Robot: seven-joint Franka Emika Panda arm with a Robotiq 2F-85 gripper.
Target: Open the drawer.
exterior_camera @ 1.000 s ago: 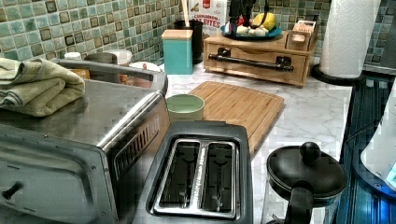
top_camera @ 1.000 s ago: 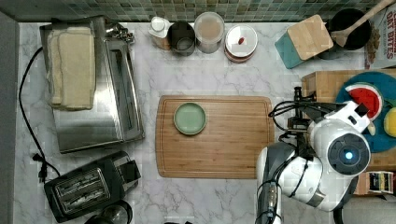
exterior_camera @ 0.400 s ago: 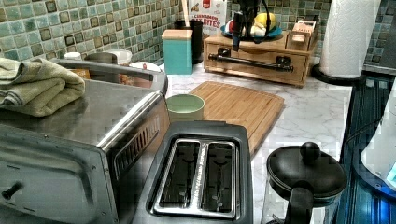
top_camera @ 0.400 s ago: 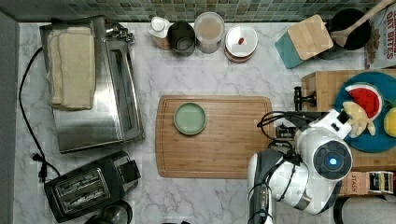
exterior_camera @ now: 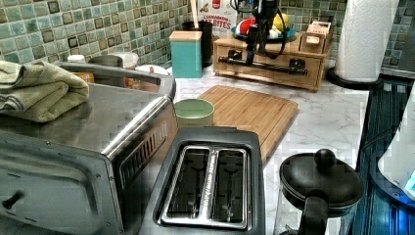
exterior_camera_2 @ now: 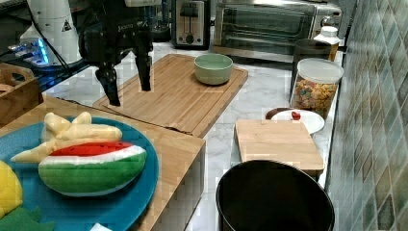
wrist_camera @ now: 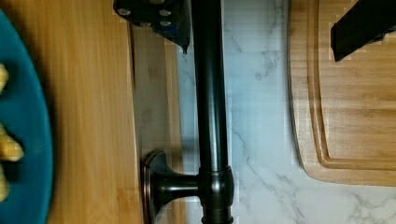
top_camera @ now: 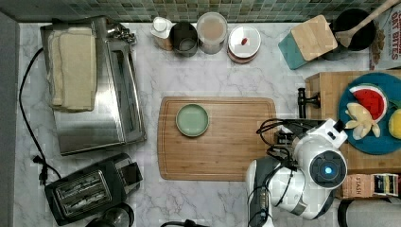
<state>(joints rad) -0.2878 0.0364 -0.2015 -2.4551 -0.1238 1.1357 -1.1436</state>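
Observation:
The drawer sits in a low light-wood box at the back of the left view, right of centre, its front flush with the box. A long black bar handle runs across that front, and one end pokes out in the top view. My gripper hangs just over the handle. In the wrist view the gripper is open, with the handle between its fingers and touched by neither. The right view shows the open gripper beside the box edge.
A wooden cutting board with a green bowl lies close to the handle. A blue plate of toy fruit rests on the box top. A paper towel roll, teal canister, toaster oven and toaster stand around.
The arm has moved toward the top view's lower left, and the gripper has come down in front of the drawer toward the handle's height.

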